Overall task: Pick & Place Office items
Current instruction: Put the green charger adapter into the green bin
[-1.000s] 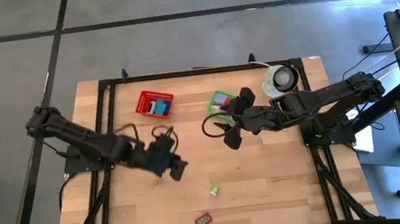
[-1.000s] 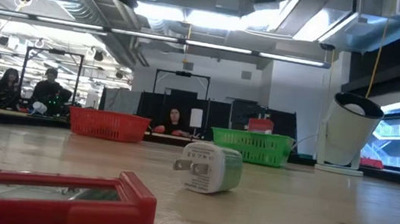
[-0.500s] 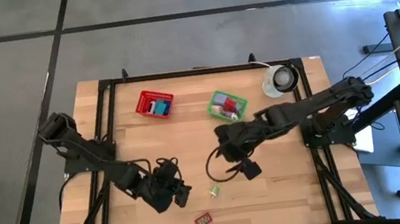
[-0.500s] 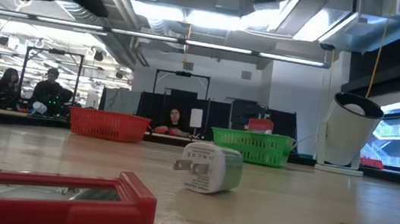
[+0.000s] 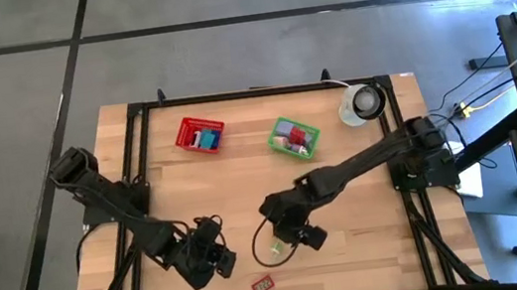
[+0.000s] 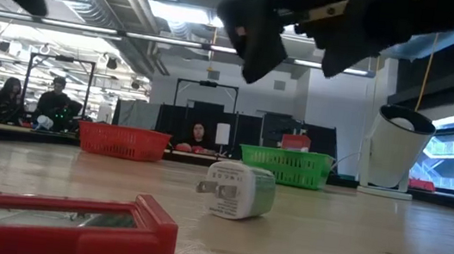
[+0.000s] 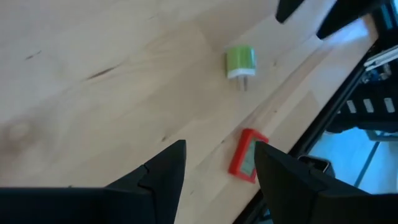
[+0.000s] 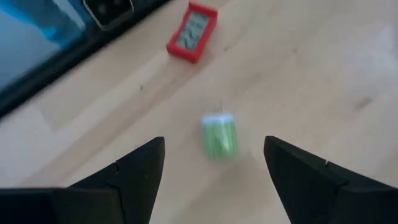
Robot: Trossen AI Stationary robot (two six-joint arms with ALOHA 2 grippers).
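A small green-and-white plug block (image 5: pixel 277 250) lies on its side on the wood near the table's near edge, also in the low view (image 6: pixel 236 191). A flat red piece with a pale window (image 5: pixel 263 286) lies nearer the edge. My right gripper (image 5: pixel 300 236) hangs open just above the plug, one finger on either side of it in the right wrist view (image 8: pixel 218 135), touching nothing. My left gripper (image 5: pixel 225 262) is open and empty, to the left of both pieces; its wrist view shows the plug (image 7: pixel 240 62) and the red piece (image 7: pixel 247 162) ahead.
A red mesh basket (image 5: pixel 200 135) and a green mesh basket (image 5: pixel 294 136), each with small coloured pieces inside, stand toward the far side. A white round container (image 5: pixel 361 103) sits at the far right corner. Black frame rails run along the table edges. People sit in the room beyond.
My right gripper has swung from beside the green basket toward the near edge and come down over the plug block, and it now shows in the low view. My left gripper has moved toward the near edge and slightly left. The plug and the red piece have not moved.
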